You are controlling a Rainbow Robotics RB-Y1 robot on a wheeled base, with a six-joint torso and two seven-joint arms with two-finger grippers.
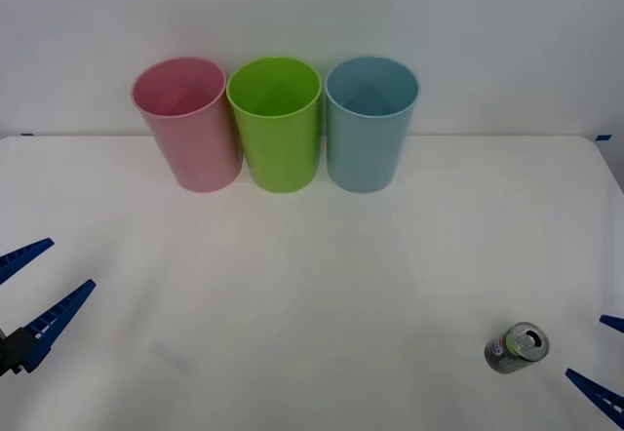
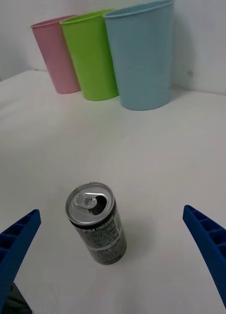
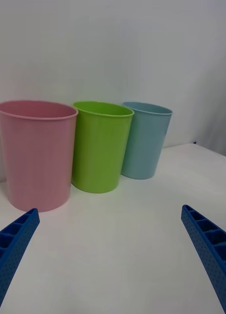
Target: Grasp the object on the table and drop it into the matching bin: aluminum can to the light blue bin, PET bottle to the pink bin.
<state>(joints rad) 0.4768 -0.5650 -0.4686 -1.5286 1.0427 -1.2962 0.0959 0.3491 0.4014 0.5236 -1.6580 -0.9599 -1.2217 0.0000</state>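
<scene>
The aluminum can (image 1: 517, 347) stands upright on the table (image 1: 322, 285), its pull-tab top facing up and its long axis vertical, just ahead of the right gripper (image 1: 603, 363) and slightly toward that gripper's inner side. In the right wrist view the can (image 2: 97, 223) sits between the lines of the two blue fingers (image 2: 211, 248) but nearer one of them, with bare table on either side; nothing touches it. The right gripper is spread wide and empty. The left gripper (image 1: 31, 290), also spread wide and empty, hovers well apart from the can, across the table, so the right arm is clearly the nearer one. The judgement is that the reach should be a short advance with a small sideways correction to centre the can between the fingers, which would then close across its round body. The light blue bin (image 1: 371, 124) stands far ahead of the right gripper and inward, beside a lime green bin (image 1: 275, 124) and the pink bin (image 1: 187, 124).
</scene>
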